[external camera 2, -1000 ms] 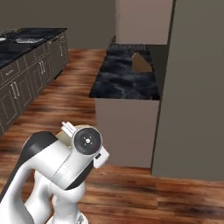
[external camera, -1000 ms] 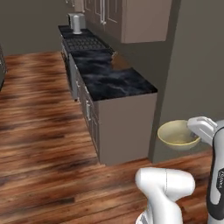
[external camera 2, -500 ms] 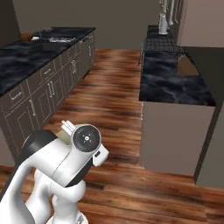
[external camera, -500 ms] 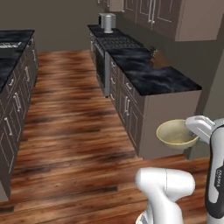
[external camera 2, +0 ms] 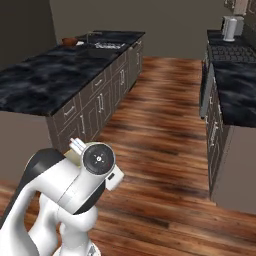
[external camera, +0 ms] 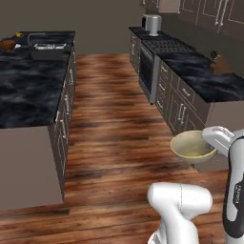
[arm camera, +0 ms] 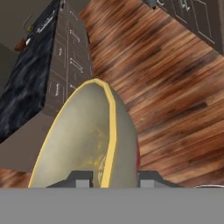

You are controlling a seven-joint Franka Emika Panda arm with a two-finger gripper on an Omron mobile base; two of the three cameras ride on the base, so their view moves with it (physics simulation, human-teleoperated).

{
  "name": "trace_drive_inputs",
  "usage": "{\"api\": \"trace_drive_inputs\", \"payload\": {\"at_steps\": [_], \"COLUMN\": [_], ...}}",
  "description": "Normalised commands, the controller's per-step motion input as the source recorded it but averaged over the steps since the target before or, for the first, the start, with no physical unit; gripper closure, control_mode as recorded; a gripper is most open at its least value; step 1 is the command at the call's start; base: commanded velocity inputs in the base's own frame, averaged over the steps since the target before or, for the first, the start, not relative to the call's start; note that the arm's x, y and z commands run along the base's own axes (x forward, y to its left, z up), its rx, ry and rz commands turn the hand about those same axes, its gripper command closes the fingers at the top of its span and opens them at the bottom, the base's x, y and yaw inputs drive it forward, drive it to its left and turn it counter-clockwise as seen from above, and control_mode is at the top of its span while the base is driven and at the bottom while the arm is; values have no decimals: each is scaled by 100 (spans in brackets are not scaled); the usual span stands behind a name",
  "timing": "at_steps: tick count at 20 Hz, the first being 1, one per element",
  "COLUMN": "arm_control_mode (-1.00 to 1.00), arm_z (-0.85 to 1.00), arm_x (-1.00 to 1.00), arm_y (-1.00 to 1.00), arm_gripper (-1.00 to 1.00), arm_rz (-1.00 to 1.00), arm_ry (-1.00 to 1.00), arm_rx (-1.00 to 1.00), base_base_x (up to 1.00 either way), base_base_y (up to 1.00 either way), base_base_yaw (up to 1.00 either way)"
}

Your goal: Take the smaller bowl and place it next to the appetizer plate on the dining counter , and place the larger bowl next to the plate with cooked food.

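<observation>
My gripper (external camera: 210, 144) is shut on the rim of the smaller bowl (external camera: 192, 146), a pale cream-yellow bowl held in the air at the right, over the wooden floor. In the hand view the smaller bowl (arm camera: 87, 140) stands on edge close to the camera, its rim pinched between the fingertips (arm camera: 79, 179) of my gripper (arm camera: 114, 179). The dining counter (external camera: 28, 90) (external camera 2: 45, 80), a black marble island, stretches along the left. The larger bowl (external camera: 7, 45) (external camera 2: 69, 41), dark brown, sits at its far end. The appetizer plate and the plate with cooked food are out of view.
A sink (external camera: 47, 46) is set into the island near the brown bowl. A wall counter (external camera: 205, 78) with a stove and a metal kettle (external camera: 151, 24) runs along the right. A wooden-floor aisle (external camera: 114, 109) lies between the two counters.
The whole picture has swung as the base turned: the island has come into view on the left and the wall counter has slid right. The bowl stays in my gripper.
</observation>
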Motion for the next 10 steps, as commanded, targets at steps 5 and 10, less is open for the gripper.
{"api": "trace_drive_inputs", "payload": {"at_steps": [5, 10], "arm_control_mode": [100, 100], "arm_z": [0, 0], "arm_x": [0, 0], "arm_y": [0, 0], "arm_gripper": [100, 100], "arm_rz": [0, 0], "arm_ry": [0, 0], "arm_rx": [0, 0], "base_base_x": [23, 28], "base_base_y": [100, 100], "base_base_yaw": [16, 1]}}
